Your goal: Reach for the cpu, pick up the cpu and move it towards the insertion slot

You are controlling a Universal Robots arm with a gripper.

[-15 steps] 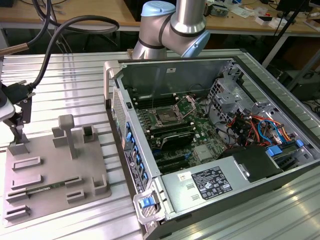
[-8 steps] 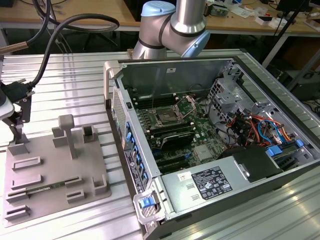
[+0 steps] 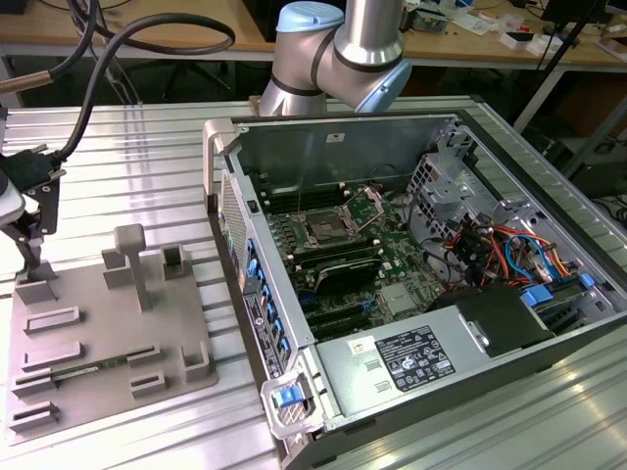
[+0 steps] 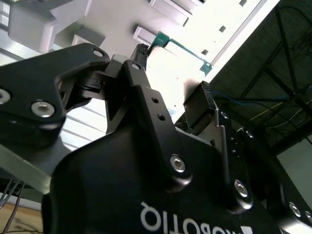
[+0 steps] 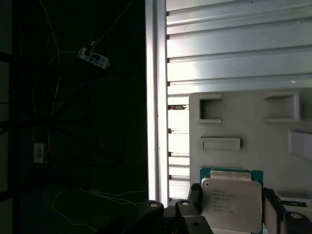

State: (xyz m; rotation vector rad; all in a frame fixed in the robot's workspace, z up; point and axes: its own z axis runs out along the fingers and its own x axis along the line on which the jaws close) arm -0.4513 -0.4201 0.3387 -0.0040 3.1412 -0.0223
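arm (image 3: 338,54): big joints sit at the table's (image 3: 137,166) far edge behind the pc case (image 3: 441,333). Wrist is out at the exterior view's left, gripper (image 3: 27,257) pointing down onto the far corner of the grey fixture plate (image 3: 108,343), near the table edge on that side.

First wrist view: cpu (image 5: 231,207) sits silver lid up, green rim showing, right between the fingers (image 5: 195,195), by the plate edge that runs along the table edge. Jaws are narrowed to cpu width w/ pads against both side edges, so it's clamped (lifted off the plate or not: can't tell).

insertion slot (image 3: 328,230) is on the green board inside the case, metal frame, dark centre, well apart from the gripper.
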